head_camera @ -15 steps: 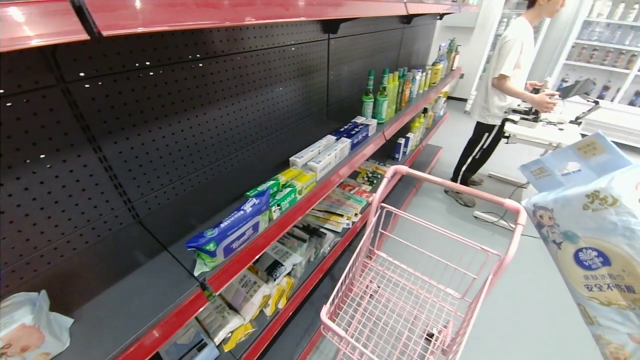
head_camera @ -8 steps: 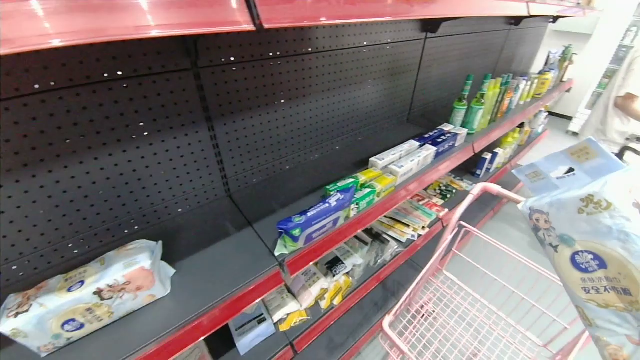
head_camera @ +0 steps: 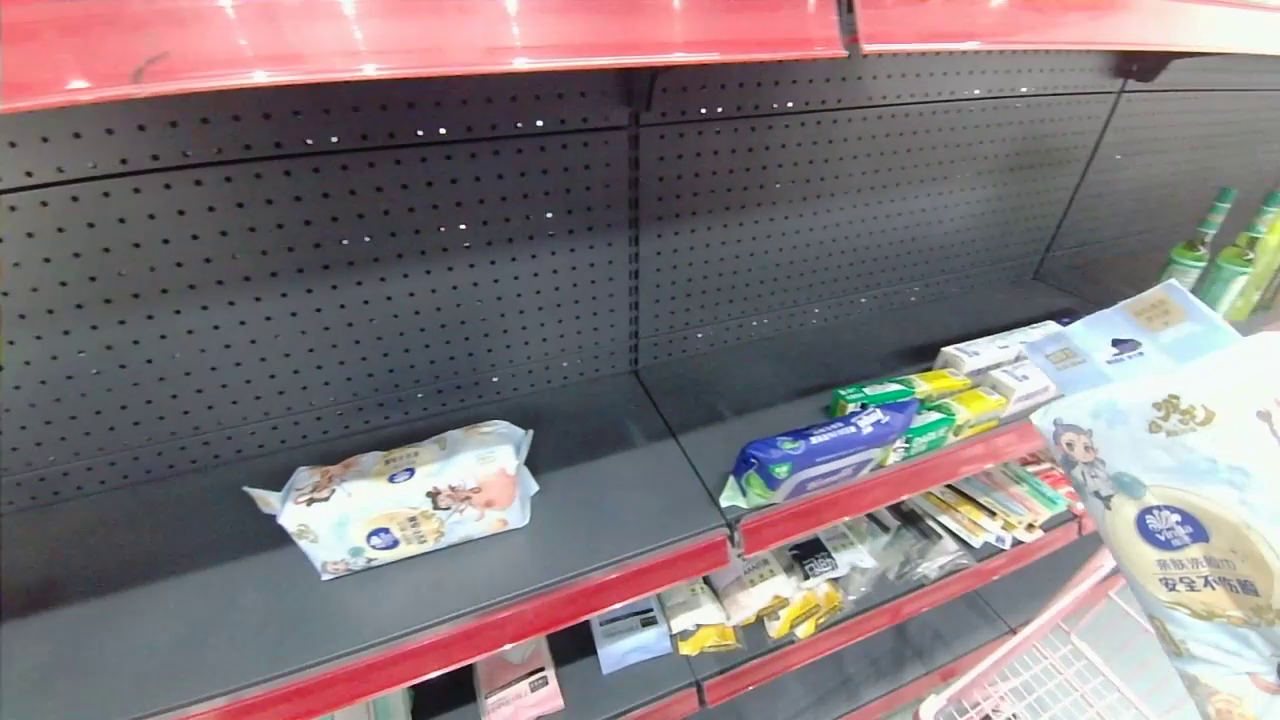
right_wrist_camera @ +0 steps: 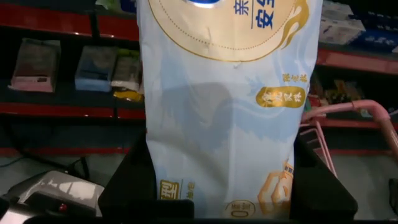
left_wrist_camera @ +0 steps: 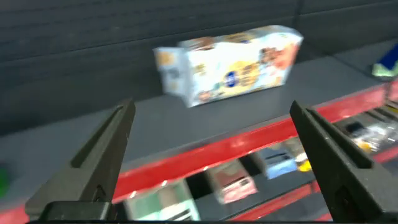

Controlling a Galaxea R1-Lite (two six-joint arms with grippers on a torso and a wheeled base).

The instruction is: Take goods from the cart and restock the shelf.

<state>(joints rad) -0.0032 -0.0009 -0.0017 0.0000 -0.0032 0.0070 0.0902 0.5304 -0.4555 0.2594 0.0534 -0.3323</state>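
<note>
Wipes pack (head_camera: pixel 400 497) lies on the shelf (head_camera: pixel 610 530), left of the upright divider; second pack (head_camera: pixel 815 452) right of it, boxes (head_camera: pixel 900 388) just behind; large pack (head_camera: pixel 1190 520) before the shelf, far right, above the cart (head_camera: pixel 1050 680); small goods (head_camera: pixel 800 580) on the level below.

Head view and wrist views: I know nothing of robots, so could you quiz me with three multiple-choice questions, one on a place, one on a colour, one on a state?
1. The cartoon-printed pack lies:
A. on the floor
B. on the dark shelf board
C. on the top shelf

2. The shelf's front edge is:
A. yellow
B. white
C. red

3. The right gripper is:
A. shut on the large pack
B. open and empty
C. shut on a bottle

Answers: B, it lies flat on the board; C, the lip shows red; A, its fingers press the pack from both sides.
</note>
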